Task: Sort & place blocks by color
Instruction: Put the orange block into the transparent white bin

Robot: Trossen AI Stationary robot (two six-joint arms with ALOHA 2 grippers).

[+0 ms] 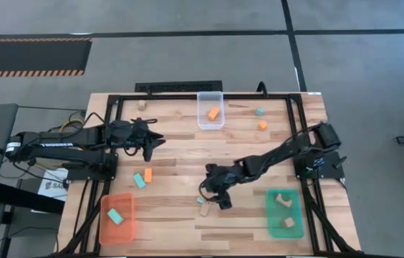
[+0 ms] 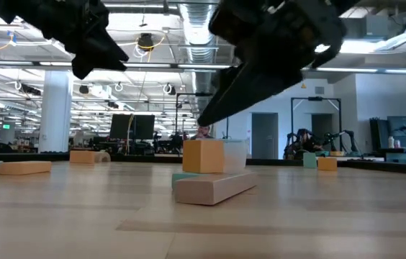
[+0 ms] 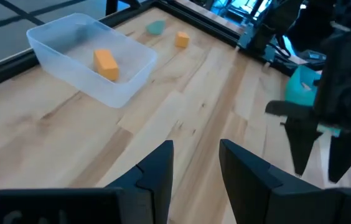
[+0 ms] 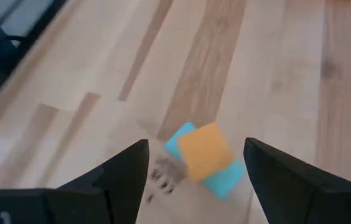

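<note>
1. The right pincer (image 4: pixel 191 171) hangs released over an orange block (image 4: pixel 205 151) stacked on a teal block (image 4: pixel 222 179) near the desk's (image 1: pixel 188 150) middle.
2. A tan block (image 2: pixel 214 188) lies beside them.
3. The left pincer (image 3: pixel 195 163) hovers empty, parted, nearer the clear tray (image 3: pixel 70 37).

On the wooden table (image 1: pixel 188 154), a clear plastic tray (image 1: pixel 210 101) sits at the far edge, an orange tray (image 1: pixel 132 222) near the front left corner and a green tray (image 1: pixel 296 218) at the front right.
</note>
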